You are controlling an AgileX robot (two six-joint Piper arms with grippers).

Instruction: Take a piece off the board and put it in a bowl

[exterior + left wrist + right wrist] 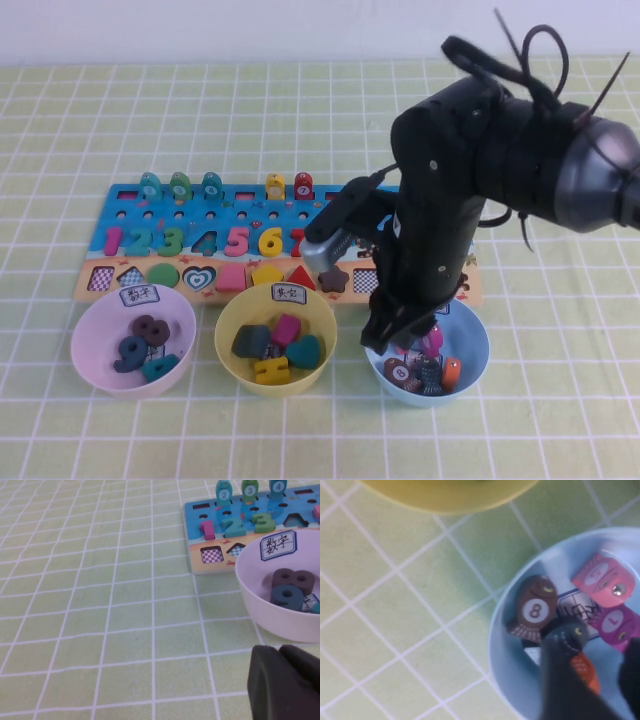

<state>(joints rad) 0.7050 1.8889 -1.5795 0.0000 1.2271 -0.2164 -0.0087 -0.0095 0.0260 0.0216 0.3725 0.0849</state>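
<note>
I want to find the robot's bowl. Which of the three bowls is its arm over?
The light blue bowl, on the robot's right. The right tool hangs over it; the yellow bowl and pink bowl have nothing above them.

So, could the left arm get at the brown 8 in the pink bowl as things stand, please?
Probably yes: the left pincer is raised beside the pink bowl, and nothing covers the brown 8 inside. The right pincer is busy over the light blue bowl, well away.
</note>
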